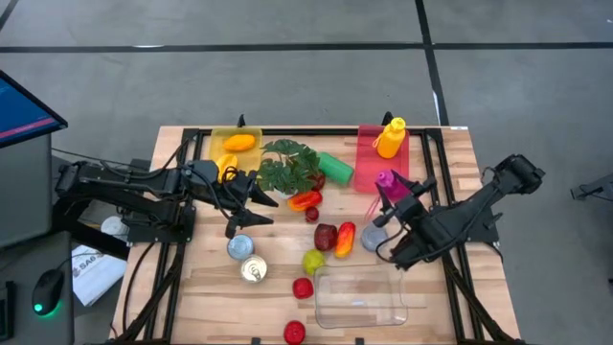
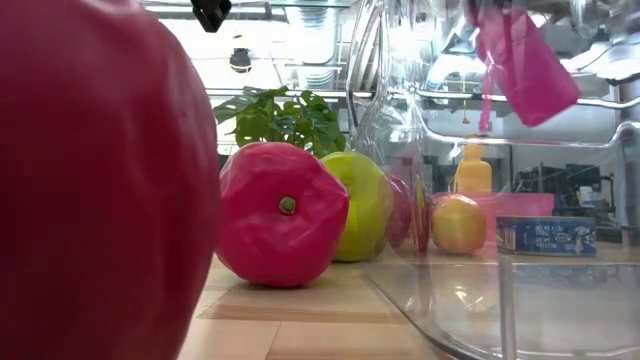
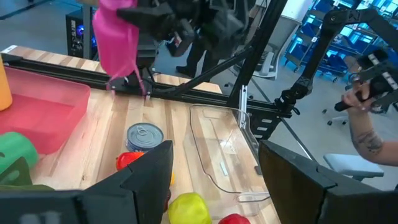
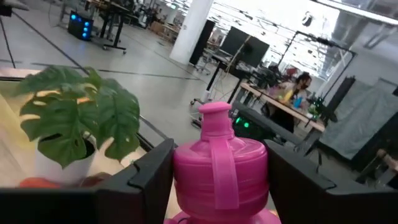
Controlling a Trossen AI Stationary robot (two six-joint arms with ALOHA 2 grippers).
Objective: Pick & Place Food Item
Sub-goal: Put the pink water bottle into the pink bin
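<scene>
Light wooden plank counter (image 1: 192, 287), black rail frame round the edges, grey concrete floor (image 1: 287, 86) with dark lines beyond. Monitor corner (image 1: 24, 110) and a mouse (image 1: 43, 292) off the left side.

Right gripper (image 1: 391, 192) raised above the counter's right half, fingers (image 4: 149, 171) clamped on a pink bottle (image 4: 221, 168), one on each side of its cap; same bottle hangs high in the low view (image 2: 525, 65). Left gripper (image 1: 251, 206) above the middle-left, just beside the potted plant (image 1: 287, 165), fingers (image 3: 152, 171) spread, nothing between them.

Near the back edge: yellow tray (image 1: 215, 146) with an orange piece, red tray (image 1: 369, 158) with a yellow bottle (image 1: 389, 137), green cylinder (image 1: 335, 168) between plant and red tray. Mid-counter scatter of food: red pepper (image 1: 305, 200), dark red fruit (image 1: 326, 236), red-yellow piece (image 1: 345, 238), green apple (image 1: 313, 260), small red item (image 1: 303, 287), another red one (image 1: 294, 332) at the front edge. Two cans (image 1: 240, 247) (image 1: 253, 271) left of those, a third can (image 1: 374, 240) under the right arm. Clear plastic container (image 1: 362, 297) at front right, nothing visible inside.

Room behind: workshop with desks, screens, metal frames. Seated person (image 4: 297, 84) far off in the right wrist view; a hand (image 3: 360, 96) on equipment in the left wrist view.
</scene>
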